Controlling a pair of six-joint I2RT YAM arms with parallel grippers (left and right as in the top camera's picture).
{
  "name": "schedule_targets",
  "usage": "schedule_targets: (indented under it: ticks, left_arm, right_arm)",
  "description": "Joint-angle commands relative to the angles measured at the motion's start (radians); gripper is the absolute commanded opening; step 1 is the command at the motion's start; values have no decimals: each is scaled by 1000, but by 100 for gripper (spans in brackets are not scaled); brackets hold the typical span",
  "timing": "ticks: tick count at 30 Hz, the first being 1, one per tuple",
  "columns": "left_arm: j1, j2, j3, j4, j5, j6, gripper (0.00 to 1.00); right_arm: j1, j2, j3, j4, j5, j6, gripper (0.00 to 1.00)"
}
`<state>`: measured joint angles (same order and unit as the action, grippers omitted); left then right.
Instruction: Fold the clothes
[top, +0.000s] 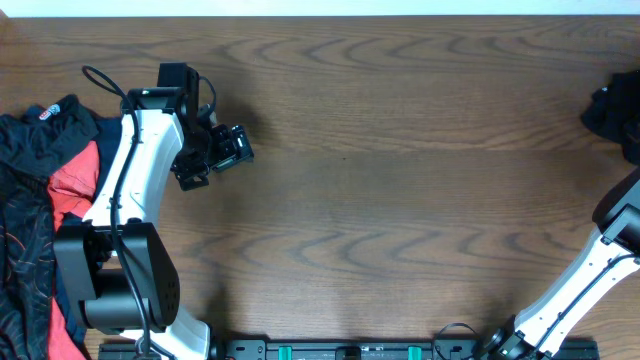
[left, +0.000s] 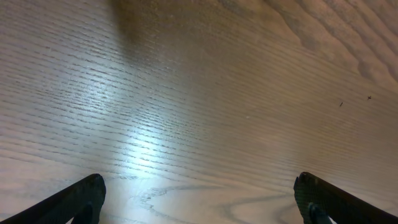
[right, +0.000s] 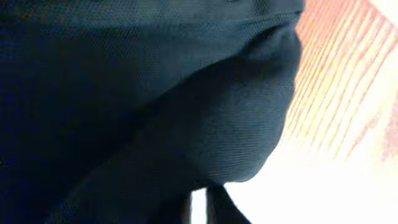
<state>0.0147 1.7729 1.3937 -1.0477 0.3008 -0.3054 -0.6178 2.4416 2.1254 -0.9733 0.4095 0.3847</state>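
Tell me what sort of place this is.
Probably a robotics lab bench: wood-grain table, robot arms mounted on a rail at its edge, clothes heaped at one side.

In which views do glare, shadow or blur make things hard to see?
Left wrist view: a bright glare patch on the table, a dark shadow at top left. Overhead view: even light, sharp. Right wrist view: the black garment fills most of the frame, blurred, and the surface at lower right is overexposed.
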Motion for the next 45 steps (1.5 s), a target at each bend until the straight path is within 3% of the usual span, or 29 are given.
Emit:
schedule_targets:
  ticks: [1,3,5,9,13,16,20,24,26,29,31,45]
  left_arm:
    - [-1,4,9,-6,2,20,98]
    - [-1,4,9,-6,2,20,98]
    - [-1,4,9,-6,2,20,98]
    - [-1,4,9,-6,2,20,98]
    - [-1,4,9,-6,2,20,98]
    - [-1,4,9,-6,2,20,98]
    - [-1,4,9,-6,2,21,98]
    - [-1,4,9,-6,2,21,98]
    - [-1,4,9,-6,1,21,98]
    - [-1,4,9,-6,1,21,98]
    - [-1,4,9,-6,1,21,98]
    - [-1,4,9,-6,1,43,98]
  right_arm:
    - [19,-2,22,28,28,-30,20]
    - [28,-4,22,50,28,-55,34]
    - [40,-10,28,53,27,-91,37]
    - [69,-35,52,-19,27,-112,9]
    - [112,-119,55,-89,-115,-112,1]
    - [137,-201,55,-121,-270,-108,5]
    - [177,-334,55,-154,-432,-101,18]
    - [225,-480,55,-200,-452,-103,30]
    - [248,-560,55,-233,-452,-113,47]
    - [270,-666,55,-286,-451,-145,85]
    - [279,-727,55,-319,-451,-170,99]
    - [278,-982,55,-543,-471,-150,99]
